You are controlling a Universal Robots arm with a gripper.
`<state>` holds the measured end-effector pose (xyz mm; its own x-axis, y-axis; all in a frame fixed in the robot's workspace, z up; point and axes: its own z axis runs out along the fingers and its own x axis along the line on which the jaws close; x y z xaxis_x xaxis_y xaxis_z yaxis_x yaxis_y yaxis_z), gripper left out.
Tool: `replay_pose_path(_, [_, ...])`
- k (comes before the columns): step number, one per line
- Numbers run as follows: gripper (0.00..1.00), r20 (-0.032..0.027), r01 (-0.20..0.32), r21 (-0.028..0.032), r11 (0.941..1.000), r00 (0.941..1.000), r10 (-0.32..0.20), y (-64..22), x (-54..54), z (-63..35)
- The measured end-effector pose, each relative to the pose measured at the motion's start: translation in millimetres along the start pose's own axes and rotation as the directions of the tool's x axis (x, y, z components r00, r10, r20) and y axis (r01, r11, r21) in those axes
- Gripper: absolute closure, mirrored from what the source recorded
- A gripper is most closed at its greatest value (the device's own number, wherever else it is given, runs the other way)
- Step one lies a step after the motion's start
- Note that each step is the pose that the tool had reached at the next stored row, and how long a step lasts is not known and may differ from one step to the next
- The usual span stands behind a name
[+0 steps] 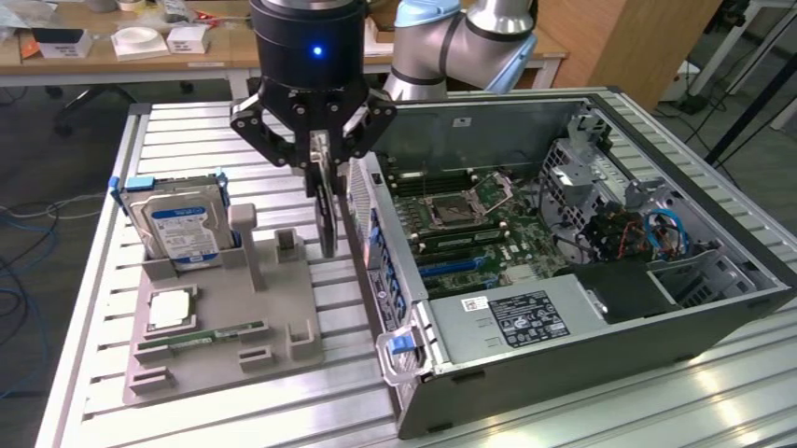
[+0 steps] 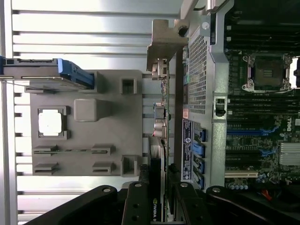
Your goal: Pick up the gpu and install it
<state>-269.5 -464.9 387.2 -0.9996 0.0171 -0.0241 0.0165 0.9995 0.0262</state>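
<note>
The gpu [image 1: 327, 210] is a thin dark card standing on edge, and my gripper [image 1: 321, 163] is shut on its upper edge. It hangs upright at the right edge of the grey parts holder [image 1: 286, 317], just outside the wall of the open computer case [image 1: 598, 308]. Seen from the wrist, the gpu [image 2: 164, 122] runs edge-on away from my gripper [image 2: 161, 206], its silver end bracket [image 2: 165, 44] at the far end. The motherboard [image 1: 480, 219] with its blue slots [image 1: 451, 267] lies open inside the case.
On the holder a silver hard drive [image 1: 181, 222] with a blue label stands upright, and a CPU [image 1: 171, 311] lies flat and a green RAM stick [image 1: 205, 338] stands on its long edge. The power supply [image 1: 529, 322] fills the case's near corner. A cluttered desk [image 1: 125, 47] stands behind the slatted table [image 1: 93, 308].
</note>
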Motion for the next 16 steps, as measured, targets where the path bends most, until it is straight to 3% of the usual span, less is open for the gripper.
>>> replay_pose_path(11, [0.74,0.0000,0.000,0.0001,1.0000,1.0000,0.000,0.2,-11.1,0.2])
replay_pose_path(16, [0.74,0.0000,0.000,0.0001,1.0000,1.0000,0.000,0.4,-13.3,-5.8])
